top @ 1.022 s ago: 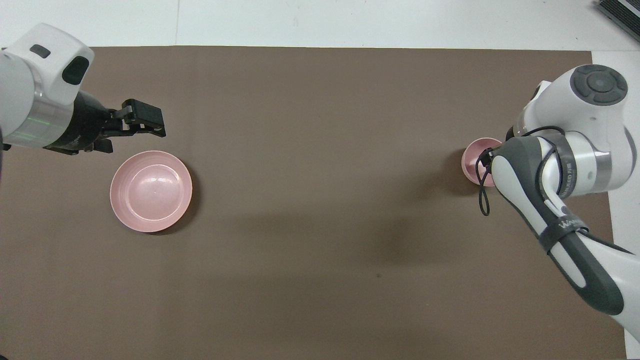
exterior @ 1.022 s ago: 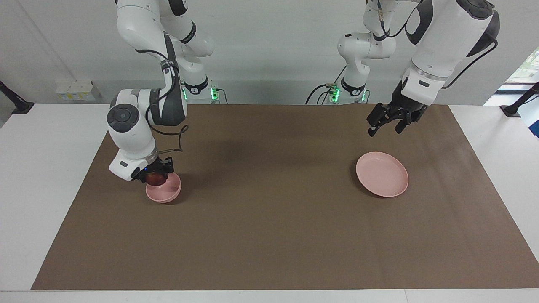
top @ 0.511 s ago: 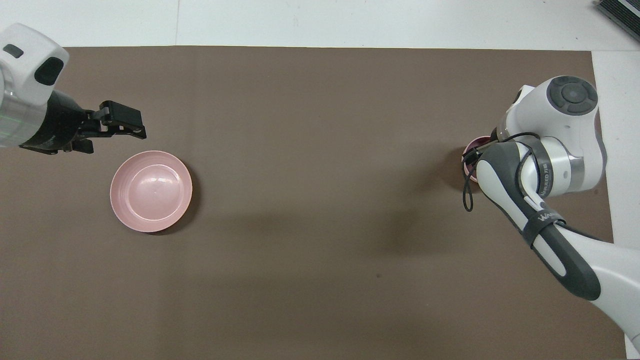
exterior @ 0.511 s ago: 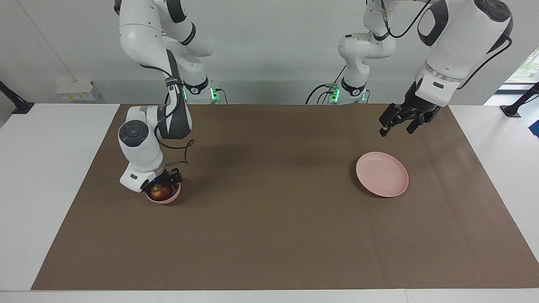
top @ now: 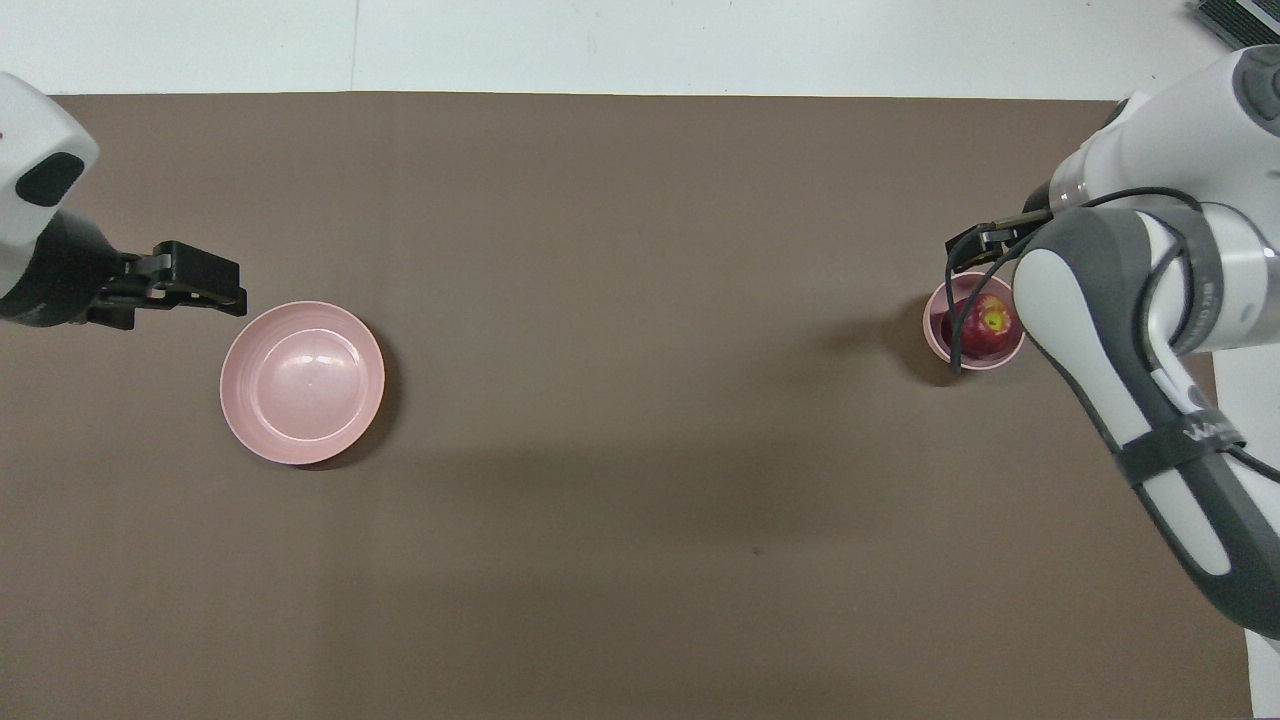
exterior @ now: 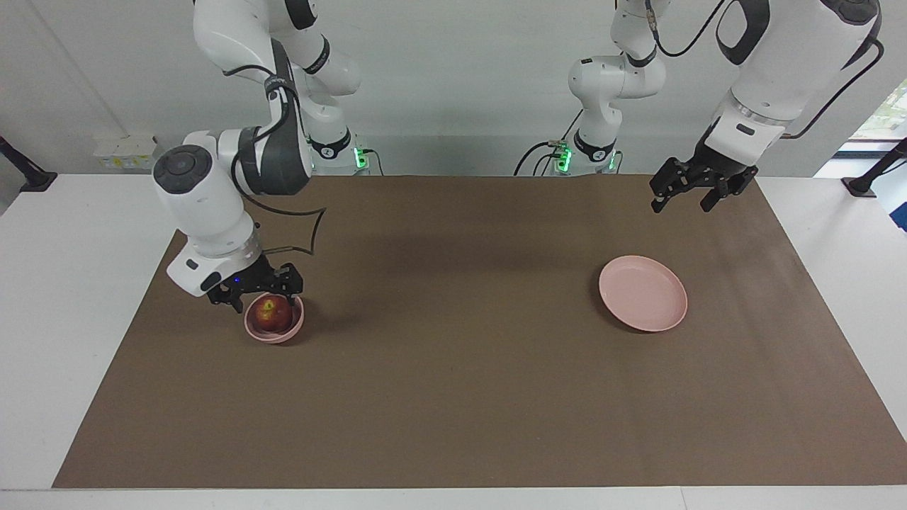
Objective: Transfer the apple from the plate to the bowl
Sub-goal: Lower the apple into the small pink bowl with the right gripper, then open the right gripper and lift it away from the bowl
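The dark red apple (exterior: 270, 312) with a yellowish stem dip sits inside the small pink bowl (exterior: 297, 324) at the right arm's end of the table; both also show in the overhead view, apple (top: 985, 325) and bowl (top: 933, 335). My right gripper (exterior: 263, 296) is open and empty just above the bowl, clear of the apple. The flat pink plate (exterior: 643, 293) lies bare at the left arm's end, also in the overhead view (top: 302, 382). My left gripper (exterior: 682, 200) (top: 195, 290) is open and empty, raised over the mat beside the plate.
A brown mat (exterior: 453, 397) covers the table, with white table surface (exterior: 71, 283) around it. The right arm's forearm (top: 1120, 340) hangs over the mat beside the bowl. Nothing else lies on the mat.
My right gripper let go of the apple, which now rests in the bowl, and lifted off it. The bowl still sits level. My left gripper moved away from the plate.
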